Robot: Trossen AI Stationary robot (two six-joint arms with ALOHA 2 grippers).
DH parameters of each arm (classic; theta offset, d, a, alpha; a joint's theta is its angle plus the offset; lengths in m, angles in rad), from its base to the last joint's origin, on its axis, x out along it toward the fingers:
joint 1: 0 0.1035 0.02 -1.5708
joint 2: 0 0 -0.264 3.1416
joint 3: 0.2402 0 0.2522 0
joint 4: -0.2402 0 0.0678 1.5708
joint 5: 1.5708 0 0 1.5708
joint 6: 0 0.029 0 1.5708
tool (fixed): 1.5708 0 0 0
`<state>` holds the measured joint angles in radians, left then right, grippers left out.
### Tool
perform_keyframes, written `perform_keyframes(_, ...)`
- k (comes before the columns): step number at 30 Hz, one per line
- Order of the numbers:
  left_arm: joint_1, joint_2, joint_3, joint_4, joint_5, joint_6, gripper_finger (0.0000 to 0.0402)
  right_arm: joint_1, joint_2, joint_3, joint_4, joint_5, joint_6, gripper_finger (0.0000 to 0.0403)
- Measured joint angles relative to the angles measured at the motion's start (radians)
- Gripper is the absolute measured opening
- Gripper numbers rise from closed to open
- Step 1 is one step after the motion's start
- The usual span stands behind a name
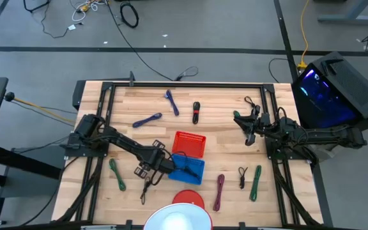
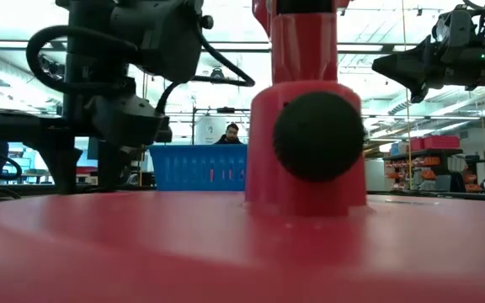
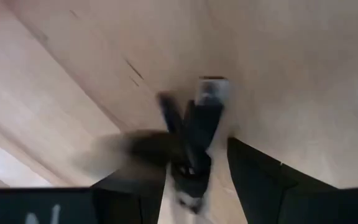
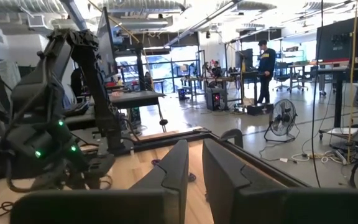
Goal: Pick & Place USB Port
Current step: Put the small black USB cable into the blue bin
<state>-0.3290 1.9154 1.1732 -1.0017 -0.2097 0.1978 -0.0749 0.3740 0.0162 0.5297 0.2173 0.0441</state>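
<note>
A black USB cable (image 3: 194, 140) with a metal plug (image 3: 212, 87) lies on the wooden table; in the high view the black cable (image 1: 146, 186) sits just left of the blue basket (image 1: 189, 168). My left gripper (image 3: 197, 177) is low over it, pointing down and open, with one finger on each side of the cable. The picture is blurred, and no touch shows. My right gripper (image 1: 248, 132) is shut and holds nothing. It hangs raised over the right side of the table, also seen as the right gripper (image 2: 398, 67) in the low view.
A red basket (image 1: 189, 144) stands just behind the blue one. Other cables lie scattered: blue ones (image 1: 147, 119), a black-and-red one (image 1: 196, 112), green ones (image 1: 117, 174), a purple one (image 1: 219, 190) and small black ones (image 1: 243, 176). A red stand (image 1: 188, 197) sits at the near edge.
</note>
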Motion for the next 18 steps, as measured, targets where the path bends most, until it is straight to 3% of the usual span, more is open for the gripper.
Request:
perform_keyframes(7, 0.015, -0.006, -0.042, 0.051, 0.004, -0.006, 0.0169, 0.000, 0.000, 0.000, 0.000, 0.001, 0.000, 0.0049)
perform_keyframes(10, 0.022, -0.005, -0.044, 0.055, 0.014, -0.007, 0.0128, 0.000, 0.000, 0.000, 0.001, 0.001, 0.000, 0.0049)
perform_keyframes(14, 0.035, -0.005, -0.045, 0.052, 0.042, -0.029, 0.0033, 0.000, 0.000, 0.000, 0.000, 0.001, 0.004, 0.0049)
perform_keyframes(18, 0.038, -0.005, -0.044, 0.042, 0.033, -0.070, 0.0032, 0.000, 0.000, 0.000, 0.000, 0.001, 0.004, 0.0049)
